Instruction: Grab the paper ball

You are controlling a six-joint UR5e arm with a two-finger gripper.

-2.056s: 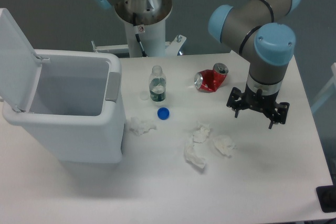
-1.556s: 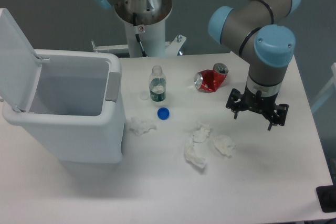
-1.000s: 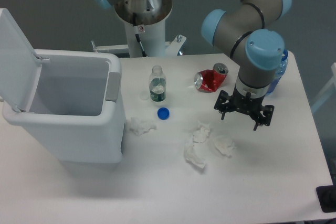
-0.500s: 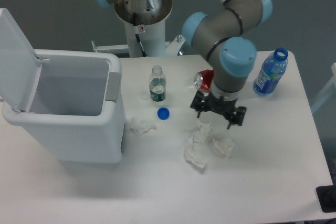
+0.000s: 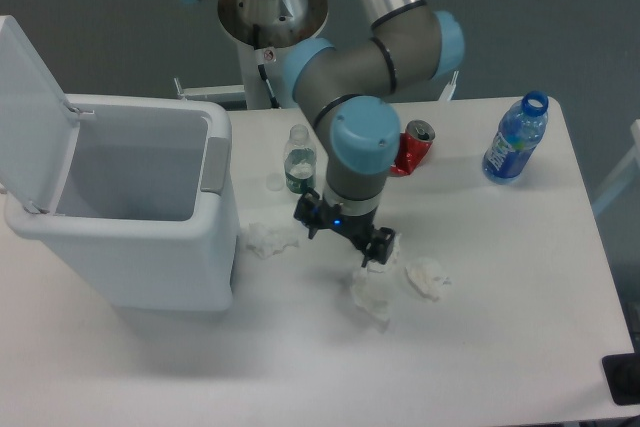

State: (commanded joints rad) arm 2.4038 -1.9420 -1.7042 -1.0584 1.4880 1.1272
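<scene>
Several crumpled white paper balls lie on the white table: one beside the bin (image 5: pixel 267 239), one at the right (image 5: pixel 427 277), one nearer the front (image 5: pixel 371 293), and one (image 5: pixel 385 249) partly hidden behind a finger. My gripper (image 5: pixel 342 232) points down with its jaws apart, empty, well above the table between the left ball and the middle ones. It holds nothing.
An open white bin (image 5: pixel 130 247) stands at the left. A small clear bottle (image 5: pixel 298 169) stands just behind my gripper, a crushed red can (image 5: pixel 415 149) lies behind it, and a blue bottle (image 5: pixel 514 137) stands at the back right. The robot's base (image 5: pixel 272 17) is at the back.
My gripper has swept left across the table, from the right side past the red can, to above the paper balls near the bin. The blue bottle came into view; the blue cap is now hidden.
</scene>
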